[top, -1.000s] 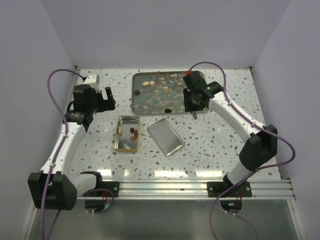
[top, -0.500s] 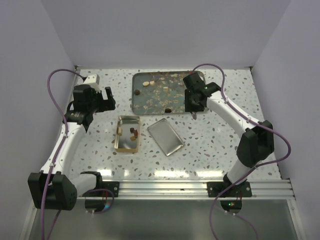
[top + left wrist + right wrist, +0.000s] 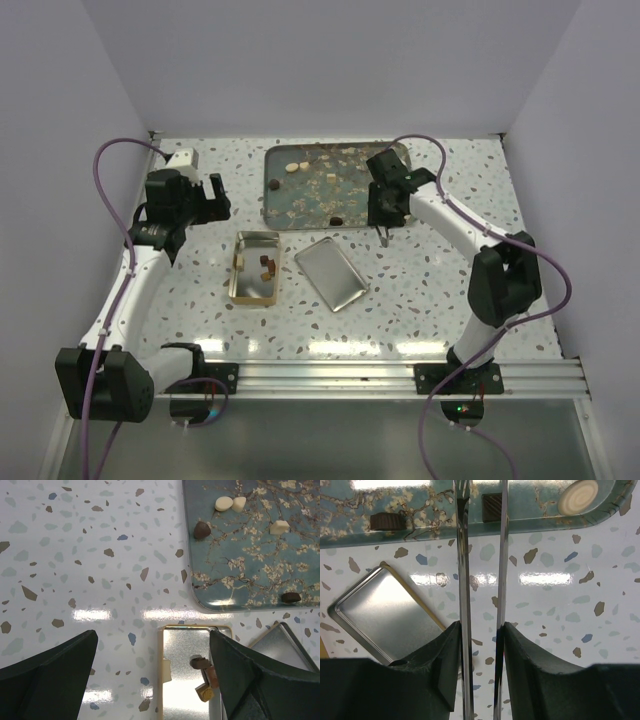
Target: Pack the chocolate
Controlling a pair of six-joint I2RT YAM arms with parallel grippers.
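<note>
Chocolate lumps lie on the teal blossom tray point(image 3: 372, 158): cream ones point(image 3: 293, 167), dark ones point(image 3: 274, 185) point(image 3: 338, 218). More chocolate point(image 3: 266, 266) sits in the open gold tin point(image 3: 252, 290). My right gripper point(image 3: 386, 212) point(image 3: 480, 630) is shut on metal tweezers point(image 3: 464, 580) at the tray's near right edge. The two blades stand apart, and a brown square chocolate point(image 3: 491, 506) shows between them on the tray. My left gripper point(image 3: 207, 198) point(image 3: 152, 645) hangs open above the table, behind and left of the tin point(image 3: 165, 680), with nothing in it.
The tin's silver lid point(image 3: 331, 272) point(image 3: 385, 612) lies flat to the right of the tin, just in front of the tray. A cream round chocolate point(image 3: 577, 495) and a dark one point(image 3: 381, 520) flank the tweezers. White walls close in the speckled table.
The right arm's elbow has swung inward to the left, and its gripper with the tweezers has dropped a little toward the tray's near edge. The left arm has not moved.
</note>
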